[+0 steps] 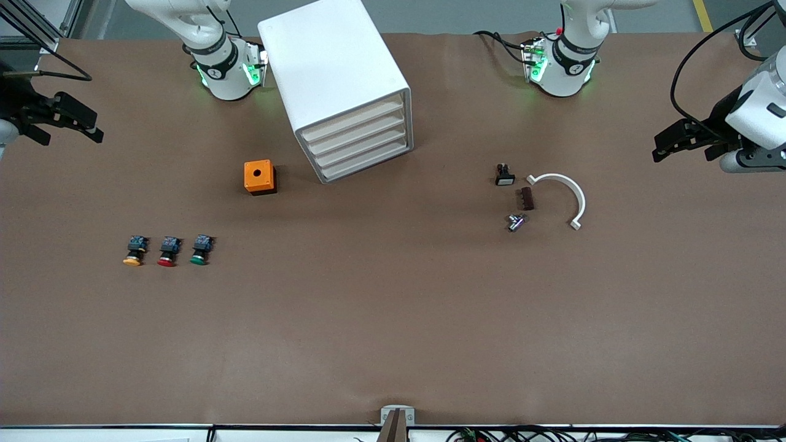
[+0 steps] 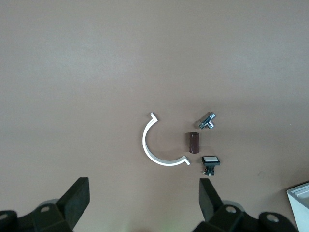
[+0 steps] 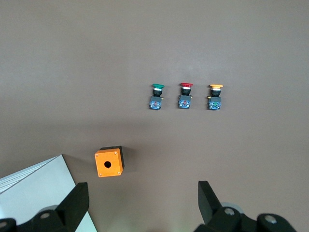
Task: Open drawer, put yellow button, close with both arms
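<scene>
The white cabinet (image 1: 334, 67) stands between the two arm bases, and its top drawer (image 1: 355, 123) is pushed in like the three below it. The yellow button (image 1: 134, 252) lies on its side at the end of a row with a red button (image 1: 167, 252) and a green button (image 1: 201, 250), toward the right arm's end. In the right wrist view the yellow button (image 3: 215, 96) lies well ahead of my open, empty right gripper (image 3: 142, 193). That right gripper (image 1: 92, 126) hovers high over the table at its own end. My left gripper (image 1: 663, 144), open and empty (image 2: 144, 193), hovers over the left arm's end.
An orange box with a hole (image 1: 260, 177) sits beside the cabinet's front corner. Toward the left arm's end lie a white arc-shaped clip (image 1: 562, 193), a brown block (image 1: 527, 198), a metal fitting (image 1: 516, 222) and a small black switch (image 1: 505, 175).
</scene>
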### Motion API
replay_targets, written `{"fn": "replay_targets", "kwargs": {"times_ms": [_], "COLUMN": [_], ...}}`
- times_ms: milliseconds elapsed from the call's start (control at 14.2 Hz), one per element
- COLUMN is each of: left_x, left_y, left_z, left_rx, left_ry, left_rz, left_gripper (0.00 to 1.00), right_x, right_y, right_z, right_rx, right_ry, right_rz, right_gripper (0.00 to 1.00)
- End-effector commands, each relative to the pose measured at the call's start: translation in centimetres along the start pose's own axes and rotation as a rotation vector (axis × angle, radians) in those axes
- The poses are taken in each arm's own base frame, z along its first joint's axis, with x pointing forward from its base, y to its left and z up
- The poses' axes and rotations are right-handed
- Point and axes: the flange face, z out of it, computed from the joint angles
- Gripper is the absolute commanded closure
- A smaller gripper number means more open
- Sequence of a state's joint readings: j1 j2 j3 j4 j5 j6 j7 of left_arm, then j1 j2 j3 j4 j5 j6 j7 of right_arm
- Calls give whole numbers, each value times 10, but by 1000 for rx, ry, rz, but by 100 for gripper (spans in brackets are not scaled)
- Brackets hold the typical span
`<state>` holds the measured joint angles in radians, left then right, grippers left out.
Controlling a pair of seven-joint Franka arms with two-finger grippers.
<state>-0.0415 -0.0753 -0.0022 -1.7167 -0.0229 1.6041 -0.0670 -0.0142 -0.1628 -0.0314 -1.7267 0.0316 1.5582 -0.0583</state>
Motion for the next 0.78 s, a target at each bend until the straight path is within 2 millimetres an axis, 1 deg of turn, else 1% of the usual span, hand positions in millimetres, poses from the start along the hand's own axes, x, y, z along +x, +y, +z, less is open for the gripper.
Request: {"fn": "replay_targets", "kwargs": {"times_ms": [0,141,282,493,564,705], "left_x": [1,2,4,2,5,19], "left_y": [1,-1,-2,-1,-1,2], "left_z": [-5,-10,-7,-7,-2,22], "left_rx": [7,4,1,-1,-3,-4], "left_ry": [-7,2,-2,-9,-20,-57], "left_rz": [14,1,1,-19,-38,-71], "left_gripper": [0,0,0,0,0,0], "right_x": [-9,-10,-10,-10,-10,-10], "right_y": [12,10,9,1,1,2], "right_z": [-1,-2,-2,-2,-2,-2], "right_rx": [-14,-14,-16,-17,-17,-17], "right_ry": [4,5,5,5,5,5], "right_rz": [17,11,10,-5,-4,-2], "right_gripper": [0,0,0,0,0,0]}}
